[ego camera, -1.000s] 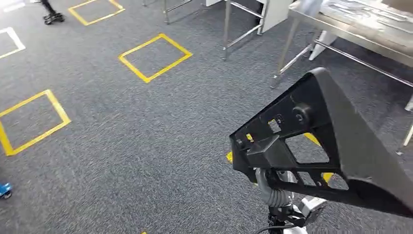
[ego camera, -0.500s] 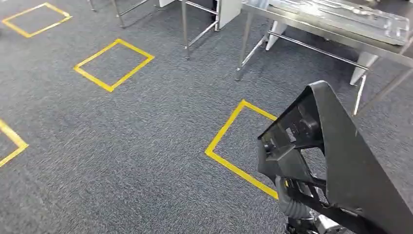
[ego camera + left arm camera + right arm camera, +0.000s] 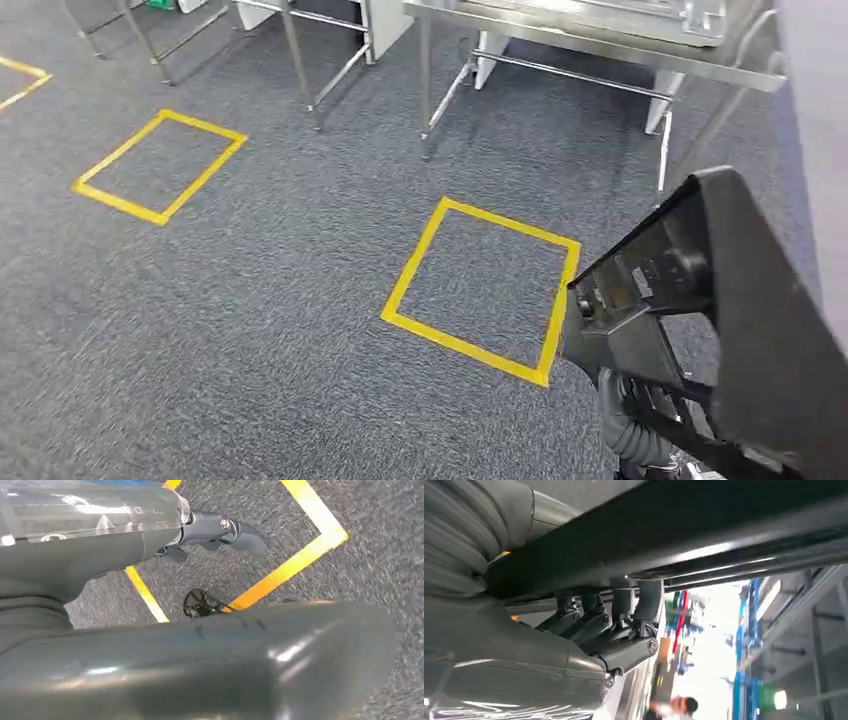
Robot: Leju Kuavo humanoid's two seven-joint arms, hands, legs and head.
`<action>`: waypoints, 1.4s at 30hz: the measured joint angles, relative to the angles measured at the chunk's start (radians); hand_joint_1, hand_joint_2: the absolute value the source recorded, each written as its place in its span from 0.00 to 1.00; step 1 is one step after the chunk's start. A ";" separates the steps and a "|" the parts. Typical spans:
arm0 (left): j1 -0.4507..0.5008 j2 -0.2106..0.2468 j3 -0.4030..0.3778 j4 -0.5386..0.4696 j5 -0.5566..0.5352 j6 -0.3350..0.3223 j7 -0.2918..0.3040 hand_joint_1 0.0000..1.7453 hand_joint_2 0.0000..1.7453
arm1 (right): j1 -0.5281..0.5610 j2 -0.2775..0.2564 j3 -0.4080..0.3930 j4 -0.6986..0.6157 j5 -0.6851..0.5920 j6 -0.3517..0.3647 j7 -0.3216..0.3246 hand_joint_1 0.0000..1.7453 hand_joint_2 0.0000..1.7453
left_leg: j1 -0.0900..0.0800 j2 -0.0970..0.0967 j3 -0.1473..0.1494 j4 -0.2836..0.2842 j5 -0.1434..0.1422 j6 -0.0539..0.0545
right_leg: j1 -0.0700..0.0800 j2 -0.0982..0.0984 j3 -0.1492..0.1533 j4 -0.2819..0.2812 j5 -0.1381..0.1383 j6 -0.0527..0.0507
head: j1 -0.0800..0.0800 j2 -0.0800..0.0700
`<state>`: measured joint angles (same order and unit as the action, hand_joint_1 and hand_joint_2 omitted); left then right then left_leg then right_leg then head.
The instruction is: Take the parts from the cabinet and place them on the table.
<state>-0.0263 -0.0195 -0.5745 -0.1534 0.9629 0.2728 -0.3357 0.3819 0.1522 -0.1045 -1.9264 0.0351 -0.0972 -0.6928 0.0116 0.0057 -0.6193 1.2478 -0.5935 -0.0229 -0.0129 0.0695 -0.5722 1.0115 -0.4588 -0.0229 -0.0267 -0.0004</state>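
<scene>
The right hand (image 3: 624, 630) carries a large black plastic part (image 3: 730, 320), an angular bracket with cut-out windows and a round boss. In the right wrist view its dark fingers (image 3: 644, 605) are curled up against the part's underside, clamped on it. In the head view the part rises from the lower right corner of the picture, above the grey carpet floor (image 3: 250, 330), its front edge over one side of a yellow taped square (image 3: 485, 290). A second yellow square (image 3: 160, 165) lies on the carpet well apart from the first. A steel table (image 3: 600, 40) on thin legs stands at the far edge of the floor, beyond the nearer square, with a pale tray-like thing on top that is too cut off to make out. The left hand (image 3: 210, 530) hangs over the carpet and a yellow tape line (image 3: 295, 560); its fingers hold nothing and lie loosely apart.
</scene>
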 joint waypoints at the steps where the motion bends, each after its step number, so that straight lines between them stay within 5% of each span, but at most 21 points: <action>1: 0.001 0.003 -0.005 0.000 -0.003 -0.006 -0.001 0.00 0.00 | 0.007 0.002 -0.001 -0.003 0.003 -0.010 0.000 1.00 1.00 | 0.002 -0.003 0.039 -0.091 0.053 0.001 | -0.001 0.004 0.001 0.004 -0.002 0.002 | 0.000 0.000; 2: 0.001 0.007 -0.011 0.000 -0.008 -0.009 -0.005 0.00 0.00 | 0.015 0.003 -0.003 -0.007 0.008 -0.023 0.000 1.00 1.00 | 0.004 -0.012 0.075 -0.178 0.097 0.001 | -0.001 0.014 0.001 0.009 -0.005 0.006 | 0.000 0.000; 3: 0.000 0.009 -0.016 0.000 -0.009 -0.017 -0.008 0.00 0.00 | 0.023 0.006 -0.009 -0.009 0.010 -0.034 0.000 1.00 1.00 | 0.003 -0.027 0.092 -0.220 0.090 0.003 | 0.002 0.020 -0.001 0.013 -0.009 0.012 | 0.000 0.000; 8: -0.010 0.016 -0.034 0.000 -0.011 -0.046 -0.021 0.00 0.00 | 0.058 0.007 -0.027 -0.012 0.023 -0.055 0.000 1.00 1.00 | 0.001 -0.020 0.098 -0.244 0.098 0.041 | -0.001 0.019 -0.007 0.018 -0.014 0.043 | 0.001 0.000; 9: -0.008 0.017 -0.037 0.000 -0.011 -0.047 -0.021 0.00 0.00 | 0.061 0.007 -0.030 -0.013 0.024 -0.057 0.000 1.00 1.00 | 0.001 -0.016 0.099 -0.245 0.099 0.046 | 0.002 -0.029 -0.019 0.048 -0.036 0.047 | 0.001 0.000; 10: -0.005 0.018 -0.037 0.000 -0.011 -0.047 -0.021 0.00 0.00 | 0.060 0.007 -0.031 -0.015 0.024 -0.058 0.000 1.00 1.00 | 0.000 -0.012 0.099 -0.245 0.099 0.049 | 0.001 -0.050 -0.047 0.103 -0.070 0.052 | 0.001 0.000; 12: -0.002 0.021 -0.038 0.000 -0.011 -0.049 -0.021 0.00 0.00 | 0.061 0.007 -0.033 -0.015 0.023 -0.059 0.000 1.00 1.00 | -0.003 -0.002 0.098 -0.245 0.096 0.053 | -0.002 -0.063 -0.125 0.259 -0.142 0.058 | 0.001 0.000; 14: 0.001 0.024 -0.038 0.000 -0.011 -0.049 -0.021 0.00 0.00 | 0.067 0.007 -0.034 -0.015 0.023 -0.061 0.000 1.00 1.00 | -0.004 0.006 0.102 -0.245 0.089 0.053 | -0.002 -0.064 -0.173 0.338 -0.145 0.059 | 0.001 0.000; 15: 0.001 0.024 -0.038 0.000 -0.012 -0.050 -0.021 0.00 0.00 | 0.067 0.007 -0.035 -0.015 0.024 -0.065 0.000 1.00 1.00 | -0.005 0.007 0.108 -0.245 0.083 0.052 | -0.001 -0.064 -0.158 0.301 -0.112 0.058 | 0.001 0.000; 17: 0.000 0.024 -0.040 0.000 -0.013 -0.053 -0.021 0.00 0.00 | 0.067 0.007 -0.035 -0.015 0.032 -0.074 0.000 1.00 1.00 | -0.005 0.012 0.127 -0.245 0.071 0.048 | 0.001 -0.068 -0.064 0.117 -0.009 0.047 | 0.001 0.000; 18: 0.000 0.024 -0.042 0.000 -0.013 -0.054 -0.021 0.00 0.00 | 0.067 0.007 -0.035 -0.015 0.039 -0.082 0.000 1.00 1.00 | -0.004 0.014 0.130 -0.246 0.065 0.045 | 0.004 -0.077 -0.027 0.038 0.011 0.039 | 0.001 0.000; 22: -0.006 0.026 -0.049 0.000 -0.010 -0.054 -0.015 0.00 0.00 | 0.062 0.007 -0.035 -0.014 0.057 -0.103 0.000 1.00 1.00 | -0.006 0.022 0.143 -0.257 0.048 0.022 | 0.019 -0.076 -0.014 0.024 -0.026 0.015 | 0.001 0.000; 24: -0.011 0.028 -0.053 0.000 -0.007 -0.052 -0.014 0.00 0.00 | 0.056 0.007 -0.034 -0.013 0.061 -0.103 0.001 1.00 1.00 | -0.008 0.016 0.156 -0.239 0.037 0.012 | 0.006 -0.067 0.016 -0.001 -0.026 0.005 | 0.002 0.000; 25: -0.011 0.028 -0.055 0.000 -0.005 -0.051 -0.013 0.00 0.00 | 0.049 0.007 -0.033 -0.012 0.062 -0.103 0.000 1.00 1.00 | -0.008 0.008 0.129 -0.184 0.018 0.011 | 0.003 -0.070 0.028 -0.006 -0.033 -0.005 | 0.000 0.000; 28: -0.009 0.028 -0.059 0.000 -0.002 -0.052 -0.010 0.00 0.00 | 0.038 0.009 -0.032 -0.003 0.067 -0.102 0.000 1.00 1.00 | -0.005 0.003 -0.038 0.065 -0.051 0.002 | 0.004 -0.065 0.060 -0.006 -0.062 -0.009 | 0.000 0.000; 30: -0.003 0.028 -0.061 0.000 -0.002 -0.052 -0.006 0.00 0.00 | 0.036 0.009 -0.032 0.005 0.075 -0.100 0.000 1.00 1.00 | -0.004 0.003 -0.089 0.074 0.010 0.000 | 0.003 -0.057 0.092 -0.006 -0.087 -0.008 | 0.000 0.000; 33: 0.003 0.030 -0.061 0.000 -0.001 -0.050 -0.003 0.00 0.00 | 0.033 0.010 -0.031 0.011 0.076 -0.100 0.000 1.00 1.00 | -0.004 0.001 -0.040 -0.169 0.203 0.010 | 0.002 -0.050 0.149 -0.008 -0.135 0.001 | 0.000 0.000; 37: 0.001 0.031 -0.062 0.005 0.001 -0.050 0.003 0.00 0.00 | 0.021 0.012 -0.031 0.018 0.085 -0.087 0.001 1.00 1.00 | -0.016 -0.004 -0.008 -0.206 0.144 0.035 | 0.003 -0.046 0.162 -0.019 -0.137 0.032 | -0.001 0.000; 38: 0.003 0.031 -0.062 0.005 0.001 -0.050 0.003 0.00 0.00 | 0.018 0.012 -0.031 0.018 0.086 -0.084 0.000 1.00 1.00 | -0.014 -0.003 0.008 -0.221 0.139 0.041 | 0.003 -0.046 0.159 -0.002 -0.118 0.040 | -0.001 0.000; 40: 0.005 0.030 -0.063 0.005 0.002 -0.050 0.002 0.00 0.00 | 0.010 0.012 -0.031 0.022 0.085 -0.081 0.000 1.00 1.00 | -0.007 -0.004 0.056 -0.256 0.132 0.051 | 0.001 -0.059 0.090 0.124 -0.074 0.042 | 0.000 0.000; 42: 0.005 0.030 -0.063 0.005 0.003 -0.050 0.002 0.00 0.00 | 0.007 0.012 -0.031 0.026 0.075 -0.079 0.001 1.00 1.00 | -0.008 -0.002 0.095 -0.279 0.118 0.053 | 0.000 -0.060 -0.015 0.252 -0.114 0.046 | 0.000 0.000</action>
<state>-0.0212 0.0107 -0.6371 -0.1484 0.9659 0.2224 -0.3342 0.3891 0.1640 -0.1354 -1.9002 0.1103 -0.1763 -0.6916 0.0039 0.0040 -0.5244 0.9687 -0.4757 0.0297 -0.0125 0.0095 -0.5874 1.2635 -0.5726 0.0234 -0.0263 -0.0004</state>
